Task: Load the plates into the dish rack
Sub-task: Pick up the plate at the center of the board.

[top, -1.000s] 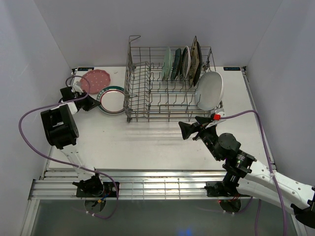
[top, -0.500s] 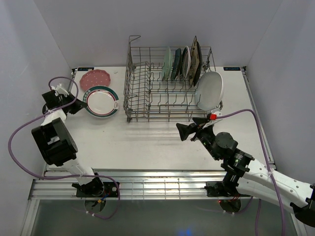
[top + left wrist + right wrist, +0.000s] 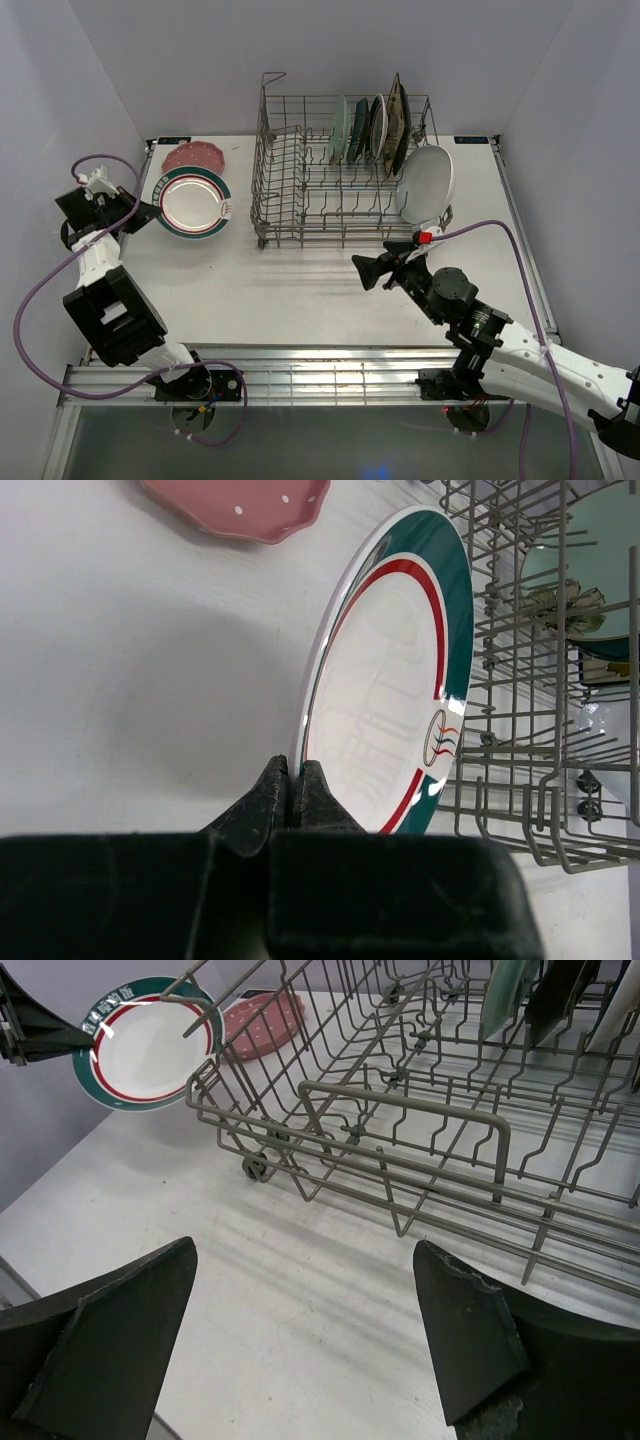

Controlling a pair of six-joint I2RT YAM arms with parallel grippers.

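While it hangs over the tabletop, left end effector: shut tight, its two fingers pinching the edge of a plate.
Round plate: white with a green ring and a red ring. It starts right at the left fingertips and goes away from them. It is tilted, off the tabletop.
Dish rack: grey wire, just beside the held plate, on the right of the left end effector.
Pink dotted plate: lying flat on the tabletop, farther out than the held plate, ahead of the left end effector.
Right end effector: fingers spread wide with nothing between them, up over bare tabletop.
Dish rack, from the right end effector: near, straight ahead of the open fingers, its long side facing them.
Mint green plate: standing up in the rack's far row, well past the right end effector, with darker plates standing next to it.
White oval plate: leaning at the right end of the rack, ahead and to the right of the right end effector.
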